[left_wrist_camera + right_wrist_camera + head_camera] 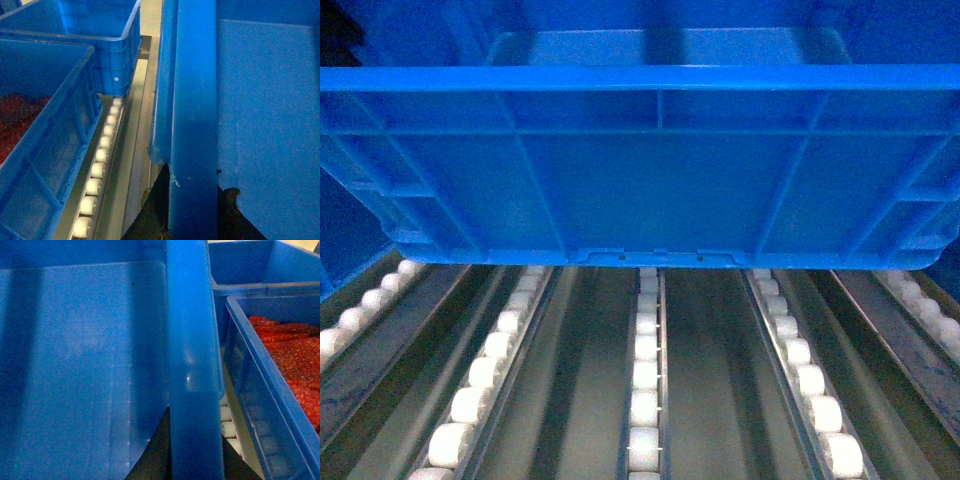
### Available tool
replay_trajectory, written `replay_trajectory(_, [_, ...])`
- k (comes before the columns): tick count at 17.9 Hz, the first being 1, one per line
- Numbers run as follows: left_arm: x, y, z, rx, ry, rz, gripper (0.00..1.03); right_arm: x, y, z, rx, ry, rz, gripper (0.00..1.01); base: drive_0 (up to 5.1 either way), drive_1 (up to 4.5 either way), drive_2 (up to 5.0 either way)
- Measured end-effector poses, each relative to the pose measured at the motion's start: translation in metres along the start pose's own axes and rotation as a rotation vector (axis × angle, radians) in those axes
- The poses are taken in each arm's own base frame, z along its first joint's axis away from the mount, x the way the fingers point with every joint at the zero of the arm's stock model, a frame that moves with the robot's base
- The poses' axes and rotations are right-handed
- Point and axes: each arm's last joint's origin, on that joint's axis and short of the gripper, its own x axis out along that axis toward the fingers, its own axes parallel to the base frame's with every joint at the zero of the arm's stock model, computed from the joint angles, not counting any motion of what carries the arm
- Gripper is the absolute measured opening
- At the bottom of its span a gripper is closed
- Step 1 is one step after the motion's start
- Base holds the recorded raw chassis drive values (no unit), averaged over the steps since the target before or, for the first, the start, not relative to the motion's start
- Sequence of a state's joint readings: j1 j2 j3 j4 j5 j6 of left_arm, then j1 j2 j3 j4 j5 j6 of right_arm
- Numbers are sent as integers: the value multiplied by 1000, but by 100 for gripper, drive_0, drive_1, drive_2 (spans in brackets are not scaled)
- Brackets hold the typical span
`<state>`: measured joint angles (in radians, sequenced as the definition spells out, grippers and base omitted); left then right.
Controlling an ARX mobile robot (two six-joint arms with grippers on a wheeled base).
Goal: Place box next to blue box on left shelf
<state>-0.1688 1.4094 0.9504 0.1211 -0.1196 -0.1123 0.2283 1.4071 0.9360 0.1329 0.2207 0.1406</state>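
overhead, the box [650,170] fills the upper half of the head view, its long axis running left to right across the left shelf [645,400]; its bottom edge with the two small dots sits above the roller rails, and whether it touches the wheels or hangs just over them cannot be told. bare rails of white wheels run from under that edge toward the near edge of the shelf.

left side: the left wrist view looks along the box's left rim [192,125] and down its inner wall. neither finger of the left end effector can be made out, so whether it is spread or pinching the rim cannot be told. left of the rim lies a roller rail [102,160], then a blue crate holding red material [35,150], with a second blue crate [90,45] behind it, deeper on the shelf. a free lane separates the box from these.

right side: the right wrist view looks along the box's right rim [192,365]; the right end effector is likewise hidden and its state cannot be told. just beside that rim stands another blue crate with red contents [280,370], and a further crate [250,265] behind it.

judgement: both arms appear equally near, one at each short end. neighbours flank both sides, the right closer, so any sideways shift has little room.
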Motion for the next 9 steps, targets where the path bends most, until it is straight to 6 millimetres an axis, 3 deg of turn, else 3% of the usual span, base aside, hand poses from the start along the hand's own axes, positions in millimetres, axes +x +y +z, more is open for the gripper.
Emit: replay_trajectory(9, [0,0,0,0,0,0,8,0,0,0,0,0,0,7,0,0,0])
